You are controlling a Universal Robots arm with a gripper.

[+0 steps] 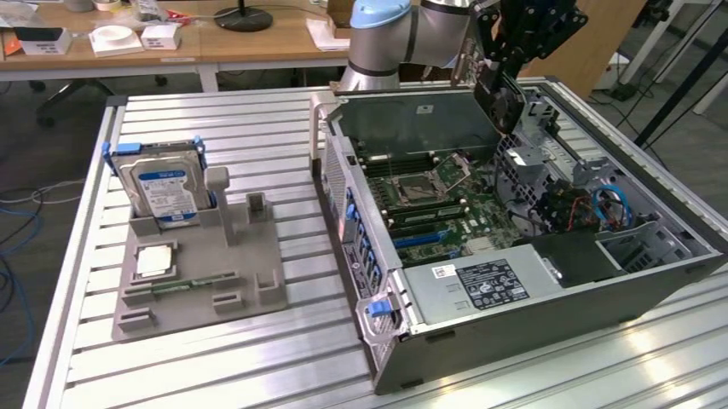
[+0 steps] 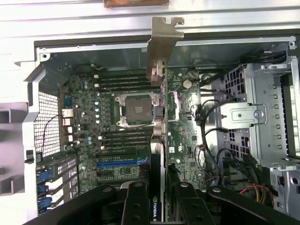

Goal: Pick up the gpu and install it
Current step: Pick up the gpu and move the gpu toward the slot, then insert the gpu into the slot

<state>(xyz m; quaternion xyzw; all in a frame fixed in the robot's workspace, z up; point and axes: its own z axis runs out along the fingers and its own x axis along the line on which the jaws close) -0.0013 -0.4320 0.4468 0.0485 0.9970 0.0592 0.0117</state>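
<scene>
My gripper [image 1: 509, 53] hangs above the far side of the open computer case [image 1: 364, 256] and is shut on the gpu [image 1: 499, 92], a thin dark card that points down toward the case. In the wrist view the gpu [image 2: 158, 117] runs edge-on from between my gripper's [image 2: 157, 208] black fingers [image 2: 136, 204] out to its metal bracket [image 2: 161, 44]. It hovers over the motherboard [image 2: 108, 117], crossing beside the CPU socket [image 2: 133, 110]. The blue expansion slot [image 2: 123, 162] lies on the board to one side of the card, apart from it.
A grey fixture [image 1: 245, 281] on the exterior view's left holds the silver hard drive [image 1: 163, 189], a CPU [image 1: 153, 262] and a RAM stick [image 1: 187, 283]. Inside the case sit the power supply [image 1: 489, 281], a drive cage [image 2: 258, 117] and loose cables [image 2: 206, 140].
</scene>
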